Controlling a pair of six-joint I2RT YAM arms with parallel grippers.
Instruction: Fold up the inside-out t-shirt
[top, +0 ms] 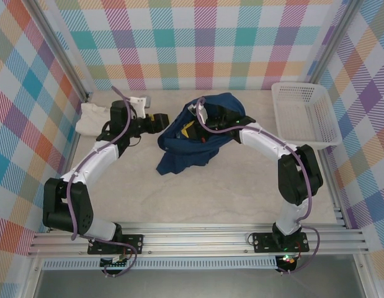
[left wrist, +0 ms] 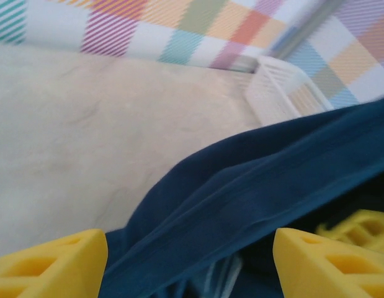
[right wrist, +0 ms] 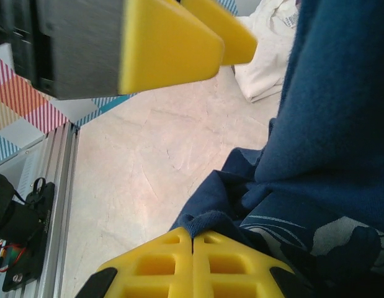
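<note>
Item: navy inside-out t-shirt (top: pixel 193 149), lying bunched mid-table (top: pixel 210 198), its upper part draping over the right arm.
Right gripper (right wrist: pixel 193 234): yellow fingers pressing together, pinching a hem of the t-shirt.
Left gripper (left wrist: pixel 188 241): fingers standing spread wide, navy cloth lying between them, nothing clamped.
Also present: cream folded shirt (top: pixel 94 118) lying far left; white basket (top: pixel 303 115) sitting far right.

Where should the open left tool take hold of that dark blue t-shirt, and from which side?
Likely the raised fold of the t-shirt between the open fingers of the left tool, coming from the shirt's left edge. The right tool pinches a hem and holds cloth up, so this ridge stands off the table, thin enough to pinch.
</note>
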